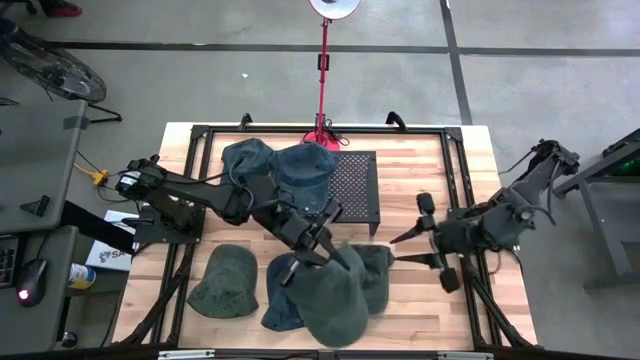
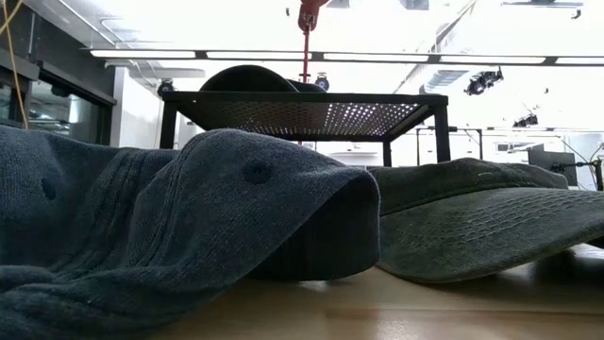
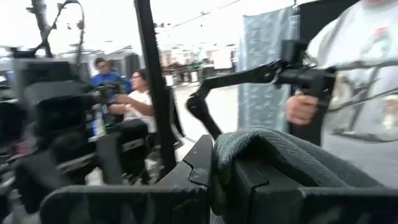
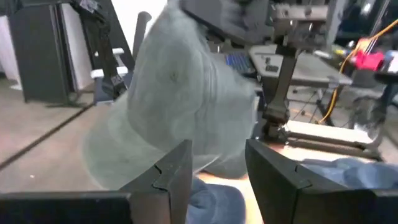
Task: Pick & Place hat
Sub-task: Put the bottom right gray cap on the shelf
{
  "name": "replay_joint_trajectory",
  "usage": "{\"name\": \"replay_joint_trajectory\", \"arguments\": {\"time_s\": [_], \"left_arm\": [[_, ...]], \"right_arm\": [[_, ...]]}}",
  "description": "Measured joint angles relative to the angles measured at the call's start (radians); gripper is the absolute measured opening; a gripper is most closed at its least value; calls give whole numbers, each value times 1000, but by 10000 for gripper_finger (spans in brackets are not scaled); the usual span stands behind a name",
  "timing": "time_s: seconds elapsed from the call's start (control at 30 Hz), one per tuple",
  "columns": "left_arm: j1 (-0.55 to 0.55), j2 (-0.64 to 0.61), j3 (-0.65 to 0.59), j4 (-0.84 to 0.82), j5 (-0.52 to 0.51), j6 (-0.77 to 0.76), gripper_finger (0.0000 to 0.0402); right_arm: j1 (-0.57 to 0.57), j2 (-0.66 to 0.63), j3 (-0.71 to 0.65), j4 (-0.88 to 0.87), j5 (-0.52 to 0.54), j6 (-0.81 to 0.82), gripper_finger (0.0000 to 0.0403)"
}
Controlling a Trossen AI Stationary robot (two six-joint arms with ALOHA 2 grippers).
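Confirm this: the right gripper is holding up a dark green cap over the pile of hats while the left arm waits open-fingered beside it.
Wrong arms. The high view shows the left gripper shut on the dark green cap over the pile; the right gripper waits open-fingered beside it.

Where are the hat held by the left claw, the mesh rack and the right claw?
held hat [image 1: 335, 305], high view, crown
mesh rack [image 1: 355, 185], high view, perforated top
right claw [image 1: 412, 250], high view, between its open fingertips

Near half of table [image 1: 415, 310] crowded: olive hat [image 1: 222, 283] at near left, blue hat [image 1: 283, 300] beside it, grey-green hat [image 1: 335, 300] hanging from left gripper [image 1: 318, 243] over the pile. Far centre blocked by perforated rack [image 1: 353, 185] and two hats [image 1: 280, 170]. Bare wood near right, around right gripper [image 1: 425, 240]
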State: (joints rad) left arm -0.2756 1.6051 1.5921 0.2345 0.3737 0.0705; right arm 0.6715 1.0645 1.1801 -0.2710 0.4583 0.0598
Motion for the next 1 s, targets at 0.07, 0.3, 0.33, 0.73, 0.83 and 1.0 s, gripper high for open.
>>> {"name": "replay_joint_trajectory", "arguments": {"time_s": [0.07, 0.3, 0.33, 0.73, 0.83, 1.0], "left_arm": [[0, 0, 0, 3, 26, -14, 16], [0, 0, 0, 10, 104, -57, 16], [0, 0, 0, 11, 111, -58, 16], [0, 0, 0, 9, 115, -58, 16], [0, 0, 0, 5, 110, -58, 16], [0, 0, 0, -9, 59, -51, 16]], "right_arm": [[-34, 9, 0, 16, -56, 35, 141], [-122, 57, 0, 103, -264, 93, 167], [-132, 65, 0, 115, -292, 98, 176], [-178, 174, 0, 280, -347, 118, 265], [-186, 190, 0, 312, -381, 123, 267], [-188, 201, 0, 356, -390, 141, 267]]}}
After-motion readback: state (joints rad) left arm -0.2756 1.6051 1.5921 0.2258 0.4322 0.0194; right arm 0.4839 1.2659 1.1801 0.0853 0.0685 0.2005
